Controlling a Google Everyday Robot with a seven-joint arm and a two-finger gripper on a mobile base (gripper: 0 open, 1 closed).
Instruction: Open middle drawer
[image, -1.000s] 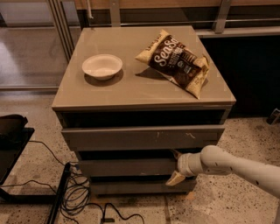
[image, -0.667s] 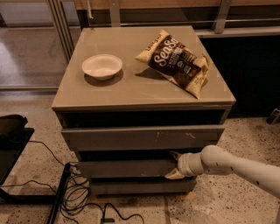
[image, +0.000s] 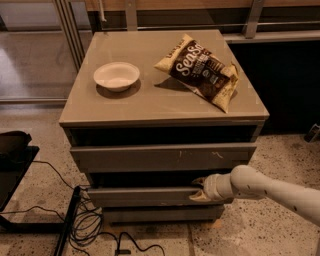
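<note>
**Robot gripper at the middle drawer, pull already under way**

In the centre of the view, a low grey-brown cabinet (image: 165, 102) is standing on a speckled floor, seen from above and in front. On its top, a white bowl (image: 116, 76) is sitting toward 10 o'clock and a dark chip bag (image: 200, 70) is lying toward 2 o'clock, well apart from each other.

Three drawer fronts are stacked down the cabinet face. The top drawer (image: 150, 157), marked with white scratches, is lying just below centre. The middle drawer (image: 140, 196), plain and without a handle, is lying at 6 o'clock, with the narrow bottom drawer (image: 160, 214) right beneath it.

A white robot arm (image: 270, 187) is reaching in from 4 o'clock. Its gripper (image: 195, 189) is meeting the right end of the middle drawer, at about 5 o'clock. Its two fingers are standing spread apart, the upper one poking into the dark gap above the drawer front and the lower one lying against the front itself.

As a judgement, the task is under way: the gripper is in place at the drawer's upper edge, and the drawer is looking partly open. The rest of the pull outward is what remains.

Black cables (image: 85, 225) are trailing across the floor at 7 o'clock.
</note>
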